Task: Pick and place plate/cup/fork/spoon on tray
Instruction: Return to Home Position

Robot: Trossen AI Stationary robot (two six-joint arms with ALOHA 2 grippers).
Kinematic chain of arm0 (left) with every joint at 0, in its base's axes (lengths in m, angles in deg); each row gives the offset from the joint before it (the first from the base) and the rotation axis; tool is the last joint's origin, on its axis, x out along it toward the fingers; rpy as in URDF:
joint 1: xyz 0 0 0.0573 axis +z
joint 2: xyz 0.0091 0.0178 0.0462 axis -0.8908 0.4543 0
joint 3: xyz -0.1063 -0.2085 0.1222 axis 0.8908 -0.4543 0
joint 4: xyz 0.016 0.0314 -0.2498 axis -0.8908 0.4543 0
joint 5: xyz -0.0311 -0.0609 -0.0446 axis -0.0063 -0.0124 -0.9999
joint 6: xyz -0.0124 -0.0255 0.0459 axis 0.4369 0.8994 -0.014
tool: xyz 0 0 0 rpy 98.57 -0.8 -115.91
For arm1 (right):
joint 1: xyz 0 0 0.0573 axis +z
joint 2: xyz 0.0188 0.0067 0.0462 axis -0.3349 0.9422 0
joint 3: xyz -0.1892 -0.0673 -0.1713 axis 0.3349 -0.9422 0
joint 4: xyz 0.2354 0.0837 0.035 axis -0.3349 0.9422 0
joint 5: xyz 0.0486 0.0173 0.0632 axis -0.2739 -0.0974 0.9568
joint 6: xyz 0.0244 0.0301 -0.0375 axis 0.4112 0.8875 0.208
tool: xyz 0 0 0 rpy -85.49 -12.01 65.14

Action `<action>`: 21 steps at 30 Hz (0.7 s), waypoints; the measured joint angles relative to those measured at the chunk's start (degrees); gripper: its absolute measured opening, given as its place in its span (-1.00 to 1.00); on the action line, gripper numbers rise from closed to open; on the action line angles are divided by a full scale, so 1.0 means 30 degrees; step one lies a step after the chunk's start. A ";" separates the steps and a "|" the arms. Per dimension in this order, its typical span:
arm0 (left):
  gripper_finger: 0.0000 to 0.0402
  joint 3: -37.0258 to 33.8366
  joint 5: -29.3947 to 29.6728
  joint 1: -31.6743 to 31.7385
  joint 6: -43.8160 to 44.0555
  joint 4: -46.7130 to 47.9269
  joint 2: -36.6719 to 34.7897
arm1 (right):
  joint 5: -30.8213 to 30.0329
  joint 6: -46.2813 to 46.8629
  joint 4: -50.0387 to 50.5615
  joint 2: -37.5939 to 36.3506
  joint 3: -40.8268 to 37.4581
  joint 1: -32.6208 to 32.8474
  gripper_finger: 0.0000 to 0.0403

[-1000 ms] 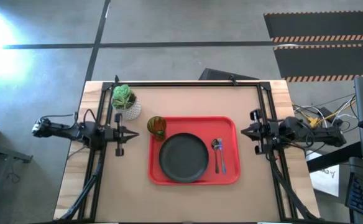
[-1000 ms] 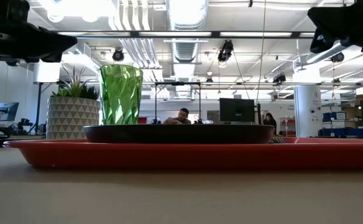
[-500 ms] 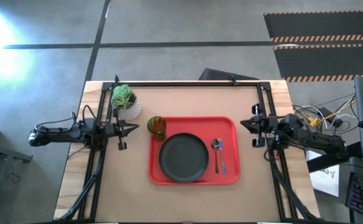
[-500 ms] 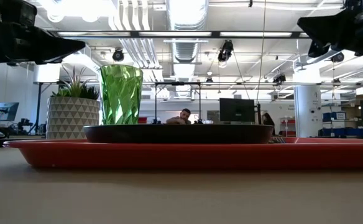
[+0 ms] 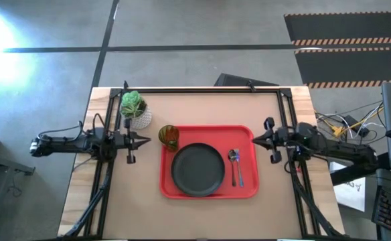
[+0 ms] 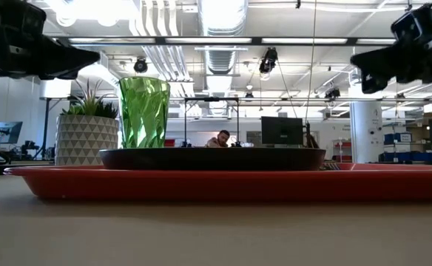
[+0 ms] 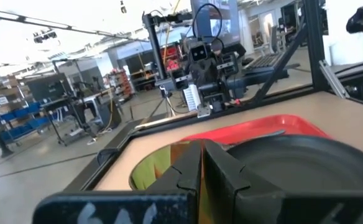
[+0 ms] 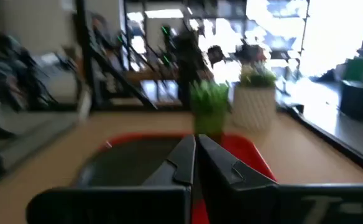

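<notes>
One tray, plate, cup, fork, spoon, both fingers closed, empty.

Grey concrete floor crossed by dark lines; hazard-striped black mats far right; overhead, silver ducts and strip lights; a monitor behind; a seated person.

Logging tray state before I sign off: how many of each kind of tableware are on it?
plate: 1
cup: 1
fork: 1
spoon: 1
Total on the red tray: 4
</notes>
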 joint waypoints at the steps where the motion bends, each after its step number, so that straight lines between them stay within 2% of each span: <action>1: -1.00 0.0000 0.0000 0.0000 -0.0002 0.0016 0.0092 | -0.0251 -0.0265 0.0251 0.0248 -0.0002 0.0000 -0.96; 8: -1.00 -0.0007 0.0000 0.0000 0.0015 0.0023 0.0765 | -0.0265 -0.0935 0.0296 0.1414 -0.0002 0.0000 -0.96; 21: -1.00 0.0000 0.0000 0.0000 0.0029 -0.0107 0.1008 | -0.0268 -0.1634 0.0375 0.1473 -0.0002 0.0000 -0.96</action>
